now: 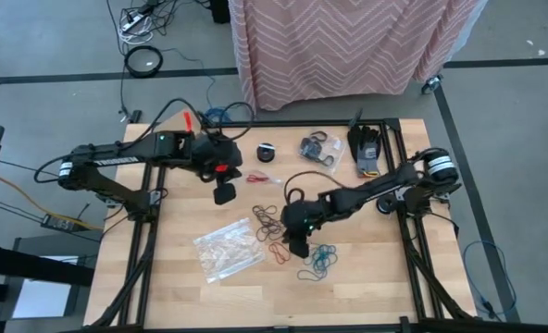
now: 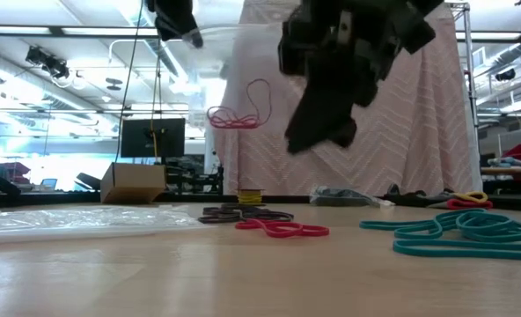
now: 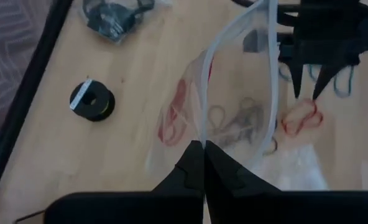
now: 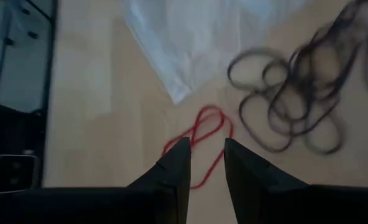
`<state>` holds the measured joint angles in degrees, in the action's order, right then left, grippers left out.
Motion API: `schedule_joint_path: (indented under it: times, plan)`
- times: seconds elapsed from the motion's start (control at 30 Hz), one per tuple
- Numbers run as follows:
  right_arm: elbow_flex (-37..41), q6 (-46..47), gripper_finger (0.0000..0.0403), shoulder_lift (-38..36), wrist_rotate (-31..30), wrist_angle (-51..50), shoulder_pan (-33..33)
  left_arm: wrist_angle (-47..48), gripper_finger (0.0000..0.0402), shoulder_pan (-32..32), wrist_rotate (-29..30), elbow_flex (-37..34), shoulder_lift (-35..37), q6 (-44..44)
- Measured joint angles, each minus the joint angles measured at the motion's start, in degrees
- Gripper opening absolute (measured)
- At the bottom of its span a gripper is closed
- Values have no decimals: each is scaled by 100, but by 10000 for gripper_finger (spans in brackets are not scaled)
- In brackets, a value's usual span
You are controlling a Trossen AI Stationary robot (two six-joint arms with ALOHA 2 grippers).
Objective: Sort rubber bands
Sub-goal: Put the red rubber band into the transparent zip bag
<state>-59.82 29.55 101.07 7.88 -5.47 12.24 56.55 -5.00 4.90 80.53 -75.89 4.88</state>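
While the high view shows the left tool only as a dark shape, its wrist view shows the fingers together, clamped on a clear bag holding red rubber bands. The right tool, fingers apart, hovers over a red band; black bands lie at its 2 o'clock, blurred. Teal bands rest on the counter.

One camera looks straight down on the whole tabletop and both arms. Another sits at tabletop level, looking across the wood into the room behind. Each wrist camera looks down at the wood from close, past its own hand. The red rubber bands under the right hand show in all four views, up close in the right wrist view
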Motion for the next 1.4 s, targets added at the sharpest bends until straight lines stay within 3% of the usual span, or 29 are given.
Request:
schedule_joint_path:
  times: [0.3, 0.63, 0.77, 0.87, 1.0, 1.13, 1.4]
  plan:
    - [-2, 992, 85, 855, -200, 930, 755, 132, 4, 22, -28, 4, 309, -268]
    - [-418, 1055, 80, 1464, -1389, 190, 1136, 188, 5, 25, 147, 4, 771, 477]
    - [-704, 1589, 21, 1537, -1415, -419, 1096, 178, 5, 25, 238, 2, 825, 747]
    - [-845, 1737, 5, 1504, -1495, -608, 1092, 155, 5, 25, 248, 4, 844, 791]
    - [-913, 1804, 1, 1178, -1753, -882, 1091, 160, 5, 25, 250, 4, 838, 807]
    - [-943, 1837, 0, 398, -2156, -1248, 1109, 180, 5, 25, 249, -13, 805, 798]
    - [-956, 1134, 0, -996, -2633, -1643, 1117, 173, 5, 25, 184, -17, 421, 556]
